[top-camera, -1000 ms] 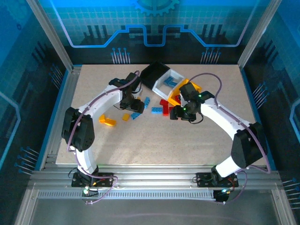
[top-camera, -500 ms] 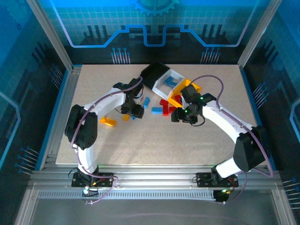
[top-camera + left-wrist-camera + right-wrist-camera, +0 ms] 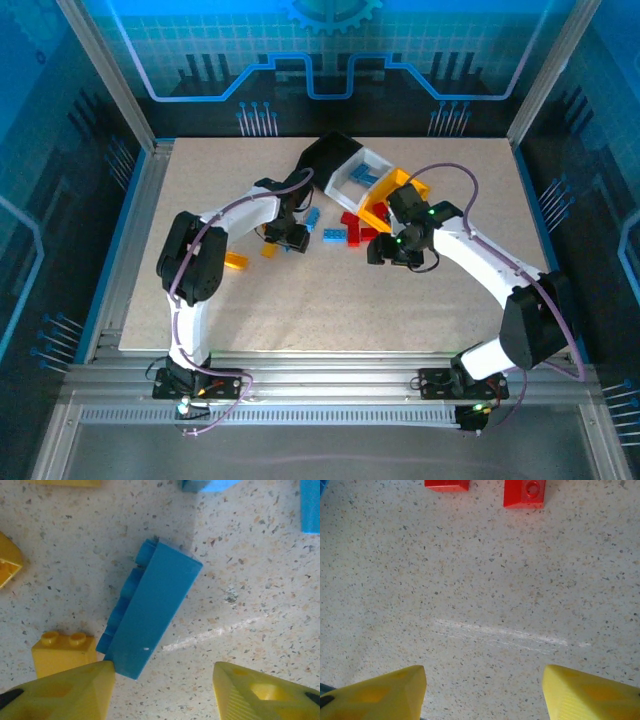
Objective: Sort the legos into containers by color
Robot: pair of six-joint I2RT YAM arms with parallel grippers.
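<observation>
Left fingers (image 3: pixel 291 238): lowered toward the table since the earlier frame. They are parted wide with nothing held. A tilted blue lego (image 3: pixel 150 607) is seen just ahead on the bench (image 3: pixel 300 300), with a yellow lego (image 3: pixel 62 652) beside it.
Right fingers (image 3: pixel 381 247): parted, empty, red legos (image 3: pixel 524 492) ahead.
Far side: black container (image 3: pixel 325 155), white container (image 3: pixel 362 165), yellow-orange container (image 3: pixel 400 185).

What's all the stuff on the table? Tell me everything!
Bins: three, black bin, white bin, yellow-orange bin, together at the far middle.
Blue bricks: a few, loose by the left gripper; more inside the white bin.
Red bricks: several, just in front of the bins.
Yellow bricks: at least two, left side.
Table: one, speckled beige.
Arms: two, white and black; left gripper open, right gripper open.
</observation>
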